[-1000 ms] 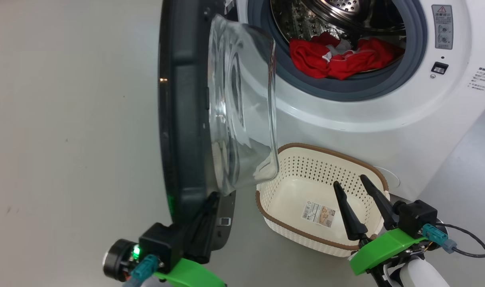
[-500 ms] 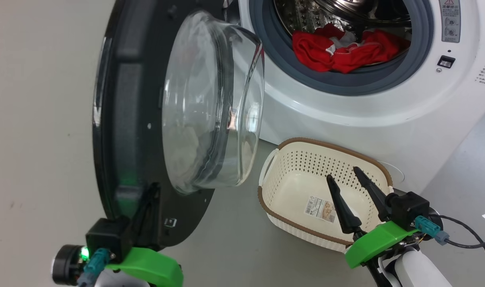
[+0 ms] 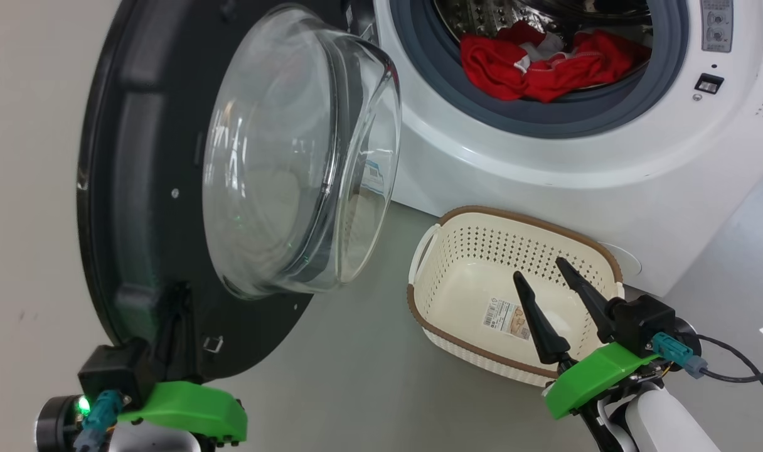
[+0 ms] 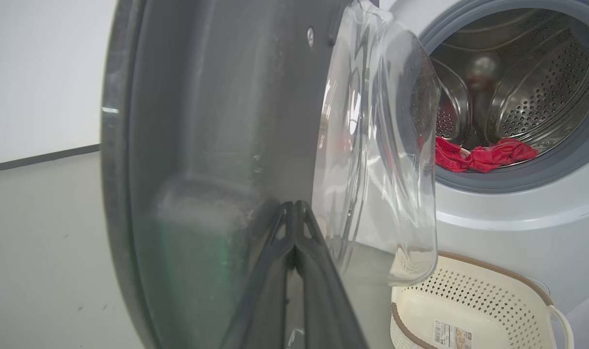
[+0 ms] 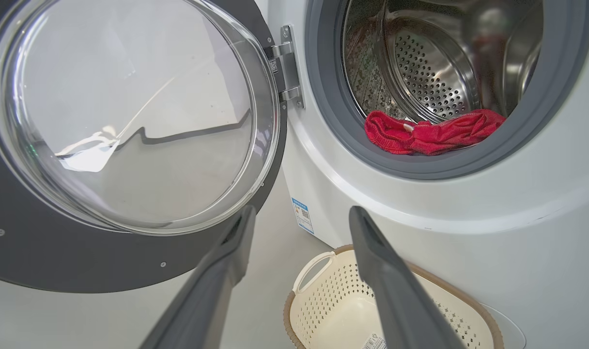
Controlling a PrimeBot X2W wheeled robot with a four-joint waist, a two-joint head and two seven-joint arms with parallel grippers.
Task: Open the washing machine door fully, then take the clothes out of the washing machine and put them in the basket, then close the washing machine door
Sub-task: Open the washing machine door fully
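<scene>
Closest in, lower left: left claw [image 4: 293, 208] pinched fully shut, gripping nothing, tips pressed to the lower inner face of the washing machine door [image 3: 137, 157]. Lower right: right claw [image 3: 538, 269] spread wide, empty, poised above the basket [image 3: 494, 209]. Beyond: door swung well out, probably wanting a further push leftward. Farthest: clothes [image 3: 544, 63] heaped crosswise at the drum mouth of the washing machine [image 3: 544, 188], ahead of and above the right claw, the nearer one.
</scene>
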